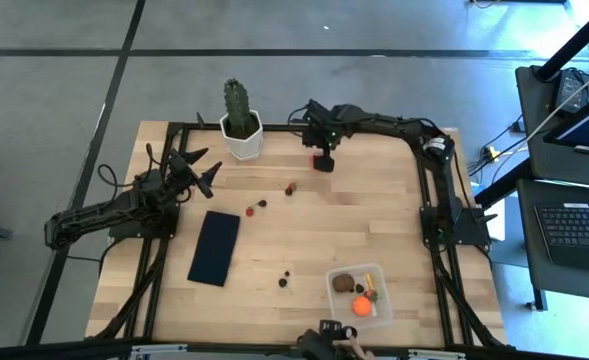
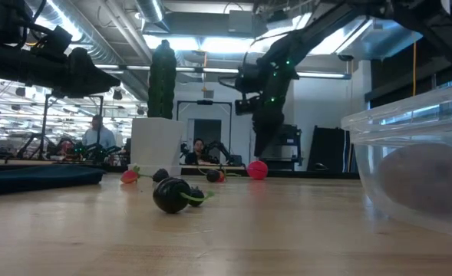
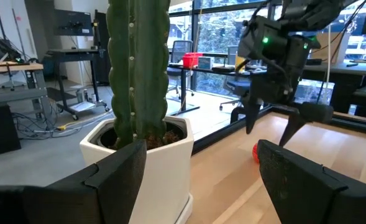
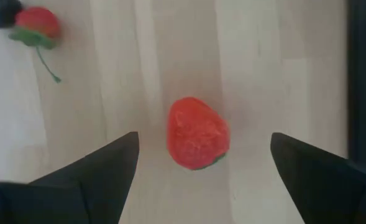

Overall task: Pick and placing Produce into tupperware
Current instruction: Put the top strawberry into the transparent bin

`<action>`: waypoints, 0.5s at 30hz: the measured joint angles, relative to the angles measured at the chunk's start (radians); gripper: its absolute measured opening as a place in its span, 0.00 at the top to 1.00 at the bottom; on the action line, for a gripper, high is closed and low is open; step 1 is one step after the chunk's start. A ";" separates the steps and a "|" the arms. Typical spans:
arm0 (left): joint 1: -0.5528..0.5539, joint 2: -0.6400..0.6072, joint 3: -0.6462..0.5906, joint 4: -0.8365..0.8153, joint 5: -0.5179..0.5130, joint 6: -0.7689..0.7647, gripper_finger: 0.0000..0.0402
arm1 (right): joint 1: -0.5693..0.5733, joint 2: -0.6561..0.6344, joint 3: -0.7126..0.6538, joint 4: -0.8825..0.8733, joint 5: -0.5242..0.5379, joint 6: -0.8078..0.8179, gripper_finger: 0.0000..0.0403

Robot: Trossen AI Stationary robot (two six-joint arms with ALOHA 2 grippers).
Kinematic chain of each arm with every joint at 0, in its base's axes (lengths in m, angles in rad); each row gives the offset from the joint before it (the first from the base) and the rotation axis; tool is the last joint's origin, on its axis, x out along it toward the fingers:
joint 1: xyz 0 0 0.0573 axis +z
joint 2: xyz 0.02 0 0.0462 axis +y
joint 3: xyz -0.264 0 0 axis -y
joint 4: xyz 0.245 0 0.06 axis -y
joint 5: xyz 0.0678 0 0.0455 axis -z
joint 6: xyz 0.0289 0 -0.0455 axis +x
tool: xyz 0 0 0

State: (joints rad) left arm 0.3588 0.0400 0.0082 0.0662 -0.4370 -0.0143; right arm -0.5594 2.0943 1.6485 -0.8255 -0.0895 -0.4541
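Note:
A red toy strawberry (image 4: 197, 141) lies on the wooden table near its far edge. My right gripper (image 4: 204, 144) hovers over it, pointing down and open, one finger on either side and touching nothing. In the low view the right gripper (image 2: 266, 146) hangs just above that red piece (image 2: 257, 169). A second small red piece with a green stem (image 4: 36, 25) lies nearby. More dark and red bits (image 1: 262, 203) and dark berries (image 1: 286, 280) sit mid-table. The clear tupperware (image 1: 377, 272) near the table's near right corner holds an orange ball (image 1: 361, 304) and a brown piece. My left gripper (image 1: 202, 172) waits open, beside the cactus.
A green cactus in a white pot (image 1: 240, 128) stands at the far edge, between the two grippers. A flat dark navy rectangle (image 1: 215, 247) lies left of centre. People sit in the room beyond the table (image 2: 97, 135). Bare wood lies between the strawberry and the tupperware.

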 joint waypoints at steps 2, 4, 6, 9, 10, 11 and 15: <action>0.000 0.000 0.000 0.000 0.000 0.000 0.26 | 0.002 0.017 0.000 0.000 0.000 0.000 0.10; 0.000 0.000 0.000 0.000 0.000 0.000 0.26 | 0.002 0.032 0.000 -0.001 -0.001 0.000 0.10; 0.000 0.000 0.000 0.000 0.000 0.000 0.26 | 0.002 0.046 0.000 -0.001 -0.001 0.000 0.10; 0.000 0.000 0.000 0.000 0.000 0.000 0.26 | 0.007 0.055 0.000 -0.002 0.017 0.000 0.10; 0.000 0.000 0.000 0.000 0.000 0.000 0.26 | 0.008 0.055 0.000 -0.001 0.023 0.000 0.10; 0.000 0.000 0.000 0.000 0.000 0.000 0.26 | 0.008 0.055 0.000 0.000 0.025 0.000 0.10; 0.000 0.000 0.000 0.000 0.000 0.000 0.26 | 0.009 0.055 0.000 0.002 0.026 0.000 0.10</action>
State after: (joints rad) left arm 0.3591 0.0402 0.0082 0.0662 -0.4370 -0.0143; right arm -0.5507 2.1490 1.6486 -0.8233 -0.0638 -0.4538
